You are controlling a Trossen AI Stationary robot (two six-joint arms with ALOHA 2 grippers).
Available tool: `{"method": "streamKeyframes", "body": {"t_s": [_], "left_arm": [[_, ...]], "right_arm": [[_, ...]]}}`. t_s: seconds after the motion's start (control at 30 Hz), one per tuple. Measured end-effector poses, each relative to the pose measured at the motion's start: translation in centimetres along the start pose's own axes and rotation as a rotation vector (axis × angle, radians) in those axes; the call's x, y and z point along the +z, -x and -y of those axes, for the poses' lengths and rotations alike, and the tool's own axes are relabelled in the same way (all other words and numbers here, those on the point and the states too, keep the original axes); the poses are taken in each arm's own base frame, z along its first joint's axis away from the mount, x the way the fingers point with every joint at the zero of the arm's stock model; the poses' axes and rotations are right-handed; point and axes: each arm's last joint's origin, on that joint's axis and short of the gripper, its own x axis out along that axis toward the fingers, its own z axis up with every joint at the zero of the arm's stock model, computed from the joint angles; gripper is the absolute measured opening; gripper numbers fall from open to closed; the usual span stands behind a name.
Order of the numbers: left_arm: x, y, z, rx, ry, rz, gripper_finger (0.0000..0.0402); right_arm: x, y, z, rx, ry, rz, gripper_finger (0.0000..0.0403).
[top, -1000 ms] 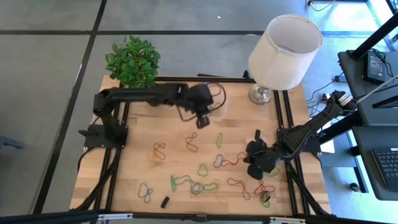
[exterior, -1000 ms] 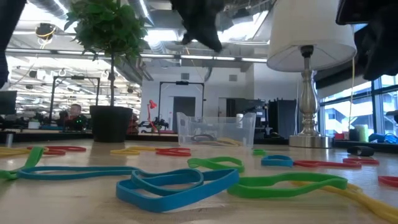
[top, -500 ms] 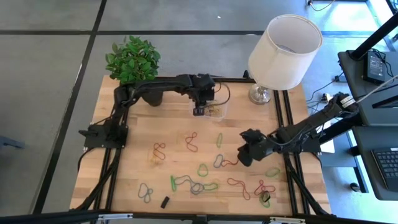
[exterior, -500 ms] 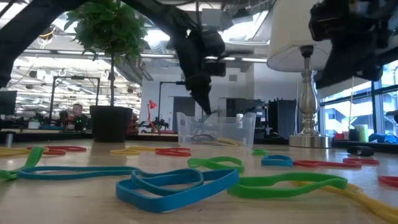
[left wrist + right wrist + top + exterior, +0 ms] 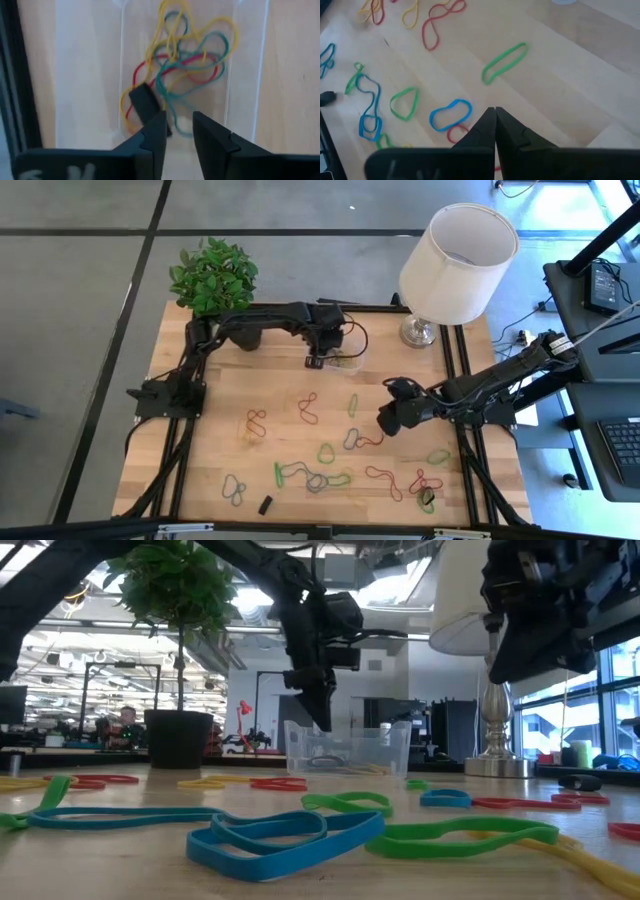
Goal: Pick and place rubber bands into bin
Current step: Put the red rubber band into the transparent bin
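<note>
Many rubber bands (image 5: 318,450) lie scattered across the wooden surface (image 5: 215,455) in the overhead picture, while the left hand (image 5: 322,360) hangs over the clear bin (image 5: 350,358) at the far edge, between the potted plant (image 5: 213,275) and the lamp (image 5: 455,260). The right hand (image 5: 386,423) hovers above the loose bands mid-surface.

From table height, the left hand (image 5: 318,710) points down into the bin (image 5: 390,750), with green and blue bands (image 5: 290,830) close to the lens.

At the left wrist, fingers (image 5: 155,135) stand narrowly parted and empty above a tangle of bands (image 5: 180,65) in the bin, suggesting a drop just made.

At the right wrist, fingers (image 5: 487,125) are pressed together, empty, over a blue band (image 5: 451,112). Next, it must likely open and descend.
</note>
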Motion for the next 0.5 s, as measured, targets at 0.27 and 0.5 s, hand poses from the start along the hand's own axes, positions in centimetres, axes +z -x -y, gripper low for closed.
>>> {"method": "streamKeyframes", "body": {"t_s": [0.27,0.5], "left_arm": [[0.7,5.7,1.7,0.220,0.091,0.007,0.0086],[0.7,12.7,3.9,0.147,0.358,0.217,0.0014]], "right_arm": [[0.0,0.0,0.0,0.005,0.002,-0.001,0.0006],[0.0,0.0,0.0,0.002,0.134,-0.003,0.0006]]}}
